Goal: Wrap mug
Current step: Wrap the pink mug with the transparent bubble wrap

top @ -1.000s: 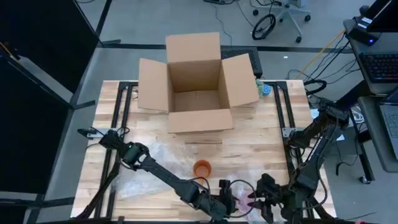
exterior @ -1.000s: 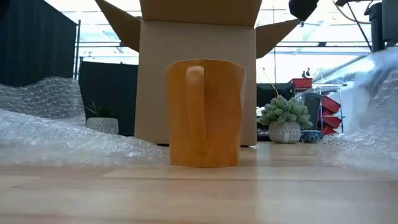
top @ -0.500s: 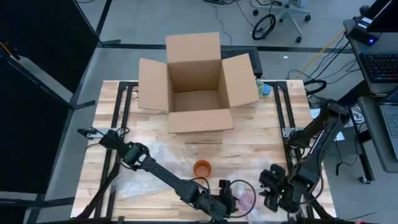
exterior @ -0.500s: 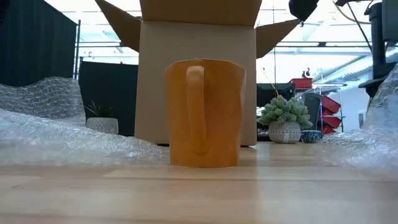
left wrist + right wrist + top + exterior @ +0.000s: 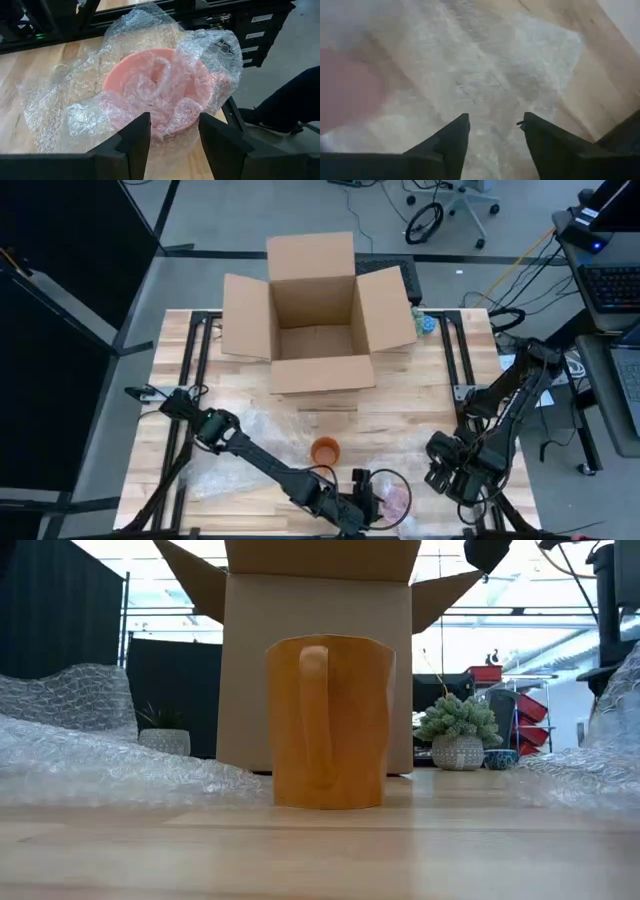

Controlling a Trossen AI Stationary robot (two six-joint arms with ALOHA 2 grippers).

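A pink mug (image 5: 160,90), loosely covered in bubble wrap (image 5: 75,95), lies at the table's near edge (image 5: 397,500). My left gripper (image 5: 172,135) is open, with a finger on each side of the wrapped mug's near side (image 5: 380,505). An orange mug (image 5: 325,450) stands upright on its base at the table's middle, its handle toward the low camera (image 5: 330,720). My right gripper (image 5: 442,470) is open over bubble wrap at the near right (image 5: 494,125), apart from the pink mug. My left gripper has its open fingers (image 5: 135,137) level beside the wrapped pink mug. The wrap's lower fold (image 5: 167,127) reaches between them. Whether the fingers touch it I cannot tell.
An open cardboard box (image 5: 315,320) stands at the far middle. More bubble wrap (image 5: 240,455) spreads over the near left of the table. A small potted plant (image 5: 458,730) sits to the box's right. Bare wood lies between the box and the orange mug.
My right gripper has drawn back from the pink mug toward the table's right and far side. The bubble wrap on that side, which stood high in the low view, has dropped lower.
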